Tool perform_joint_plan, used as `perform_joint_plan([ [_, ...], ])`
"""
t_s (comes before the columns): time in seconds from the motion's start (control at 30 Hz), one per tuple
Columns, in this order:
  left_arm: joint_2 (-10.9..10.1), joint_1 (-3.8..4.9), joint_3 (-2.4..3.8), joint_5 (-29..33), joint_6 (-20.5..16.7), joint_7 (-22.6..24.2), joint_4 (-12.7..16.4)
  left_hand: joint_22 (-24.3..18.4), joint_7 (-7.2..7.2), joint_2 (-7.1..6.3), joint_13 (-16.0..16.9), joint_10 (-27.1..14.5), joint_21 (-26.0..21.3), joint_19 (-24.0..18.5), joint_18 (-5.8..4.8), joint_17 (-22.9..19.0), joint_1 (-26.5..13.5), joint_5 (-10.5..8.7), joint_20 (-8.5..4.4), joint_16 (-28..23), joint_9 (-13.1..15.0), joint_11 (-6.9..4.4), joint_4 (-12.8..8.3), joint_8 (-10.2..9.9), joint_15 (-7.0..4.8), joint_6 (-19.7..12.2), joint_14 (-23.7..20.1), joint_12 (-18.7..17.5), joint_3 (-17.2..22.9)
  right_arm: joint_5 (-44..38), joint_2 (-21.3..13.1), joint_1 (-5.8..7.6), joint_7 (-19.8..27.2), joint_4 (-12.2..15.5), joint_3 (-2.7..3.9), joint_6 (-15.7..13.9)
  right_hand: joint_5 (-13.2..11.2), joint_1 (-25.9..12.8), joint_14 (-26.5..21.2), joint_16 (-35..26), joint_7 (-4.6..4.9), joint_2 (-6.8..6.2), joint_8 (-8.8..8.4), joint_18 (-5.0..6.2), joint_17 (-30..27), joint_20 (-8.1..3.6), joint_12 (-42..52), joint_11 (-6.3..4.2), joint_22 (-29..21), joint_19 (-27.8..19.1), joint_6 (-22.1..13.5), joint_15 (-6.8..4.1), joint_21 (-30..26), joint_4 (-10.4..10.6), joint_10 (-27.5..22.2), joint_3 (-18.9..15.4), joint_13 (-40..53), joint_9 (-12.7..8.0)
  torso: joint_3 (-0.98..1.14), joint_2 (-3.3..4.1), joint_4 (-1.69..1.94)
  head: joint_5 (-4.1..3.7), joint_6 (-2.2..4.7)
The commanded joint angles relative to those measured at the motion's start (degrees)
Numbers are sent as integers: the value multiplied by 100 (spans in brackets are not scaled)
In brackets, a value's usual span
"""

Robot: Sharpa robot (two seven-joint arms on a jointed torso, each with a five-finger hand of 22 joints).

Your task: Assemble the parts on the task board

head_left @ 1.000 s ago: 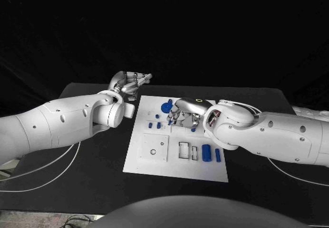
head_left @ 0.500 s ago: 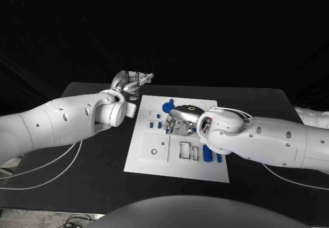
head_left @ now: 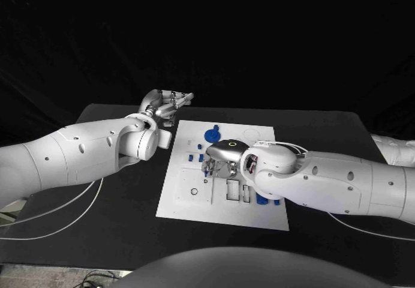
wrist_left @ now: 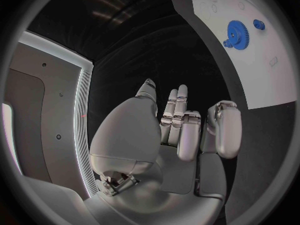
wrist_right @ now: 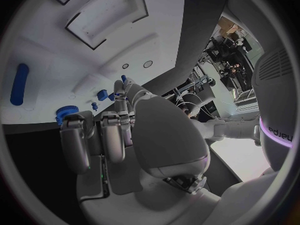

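The white task board (head_left: 186, 201) lies in the middle of the black table. A blue gear (head_left: 211, 133) (wrist_left: 237, 33) (wrist_right: 62, 114) sits at its far end, with small blue pegs (head_left: 192, 158) (wrist_right: 101, 94) near its left edge. My right hand (head_left: 221, 159) (wrist_right: 119, 135) hovers low over the board's middle, fingers curled down beside the pegs. It grips a small blue peg. A blue cylinder (head_left: 260, 195) (wrist_right: 19, 84) lies close to my right forearm. My left hand (head_left: 164, 101) (wrist_left: 178, 130) floats beyond the board's far left corner, fingers stretched out, holding nothing.
Rectangular recesses (head_left: 233, 189) and a square plate with a small hole (head_left: 195, 185) mark the board's near half. Black table (head_left: 121, 210) surrounds the board on every side. My two forearms flank the board left and right.
My right hand has moved from the board's far middle toward me and to the left, and sits lower over the board. The left hand has stayed put.
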Motion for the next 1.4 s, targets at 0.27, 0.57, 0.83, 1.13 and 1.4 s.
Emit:
perform_joint_plan([
  [0.27,-3,3,4,-29,93,41,20,1245,11,47,-4,-26,-27,19,-24,1436,-4,15,6,-2,6,3,3,-23,10,-45,560,-1,-23,-173,58,-57,15,-44,0,243,6,-31,608,36,19,-12,6,-82,1510,62,-12,9,1506,600,-8,40,26,-5,-50,47,-6,30,-4,-3,-4,-4,1],
  [0.57,-19,3,4,-30,86,38,24,1245,11,47,-4,-26,-27,19,-24,1436,-4,15,6,-2,6,3,3,-23,10,-45,560,-1,-23,-199,52,-67,28,-48,-2,289,4,-32,608,36,22,-14,1,-82,1510,65,-12,13,1506,600,-14,43,26,-5,-60,51,-6,29,-1,-7,-2,-16,1],
  [0.83,-34,3,4,-30,72,36,36,1245,11,47,-4,-26,-27,19,-24,1436,-4,15,6,-2,6,3,3,-23,10,-45,560,-1,-23,-192,56,-69,47,-54,-4,341,-9,-49,608,36,29,-19,-13,-82,1510,75,-10,23,1506,600,-28,53,26,4,-83,56,-5,26,2,-7,-2,-19,1],
  [1.13,-39,3,4,-30,66,34,53,1241,12,59,-4,-33,-39,10,-21,1431,7,15,7,-5,6,4,3,-24,11,-52,557,-1,-32,-181,83,-74,55,-68,-8,393,-13,-54,608,36,30,-21,-17,-82,1510,78,-10,24,1506,600,-32,55,26,6,-89,56,-4,25,2,-3,-1,-23,1],
  [1.4,-41,3,4,-30,62,33,59,1241,12,59,-4,-33,-39,10,-21,1431,7,15,7,-5,6,4,3,-24,11,-52,557,-1,-32,-180,93,-76,52,-90,-9,407,-15,-61,608,36,31,-27,-26,-82,1510,83,-11,26,1506,600,-43,59,26,8,-103,59,-5,22,-1,-6,-2,-29,1],
])
